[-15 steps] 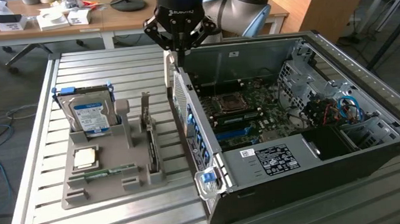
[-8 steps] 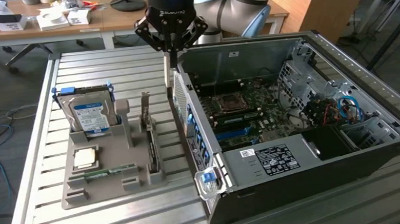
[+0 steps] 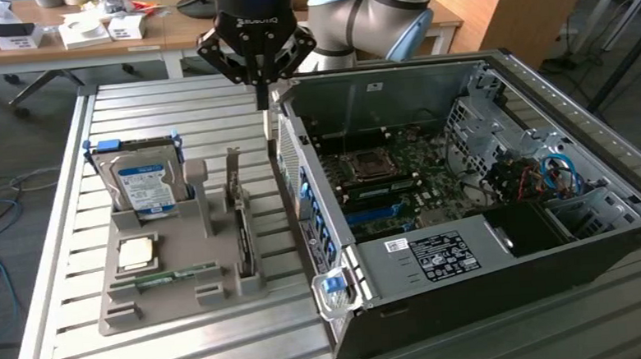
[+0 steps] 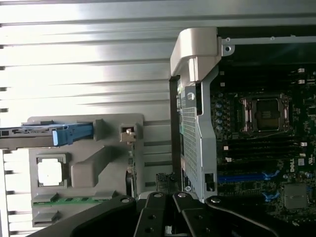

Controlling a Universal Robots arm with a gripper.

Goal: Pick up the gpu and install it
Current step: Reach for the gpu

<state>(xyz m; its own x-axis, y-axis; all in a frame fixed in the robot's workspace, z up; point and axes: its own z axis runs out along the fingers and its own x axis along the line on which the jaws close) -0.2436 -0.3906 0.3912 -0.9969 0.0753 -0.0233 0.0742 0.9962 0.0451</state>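
The gpu [image 3: 242,233] is a thin dark card standing on edge in a slot of the grey holder [image 3: 163,309], with its pale bracket [image 3: 233,169] rising at the far end. In the wrist view the gpu [image 4: 130,163] appears edge-on in the holder [image 4: 84,165]. My gripper [image 3: 261,99] hangs shut and empty above the table, just off the far corner of the open computer case [image 3: 403,70] and well above and behind the gpu. In the wrist view the gripper [image 4: 166,196] has its fingers drawn together.
The holder also carries a hard drive [image 3: 139,181] with a blue label, a square processor [image 3: 136,253] and a green memory stick [image 3: 177,276]. The case lies open showing its motherboard [image 3: 392,176] and power supply [image 3: 439,251]. Desks with boxes stand behind.
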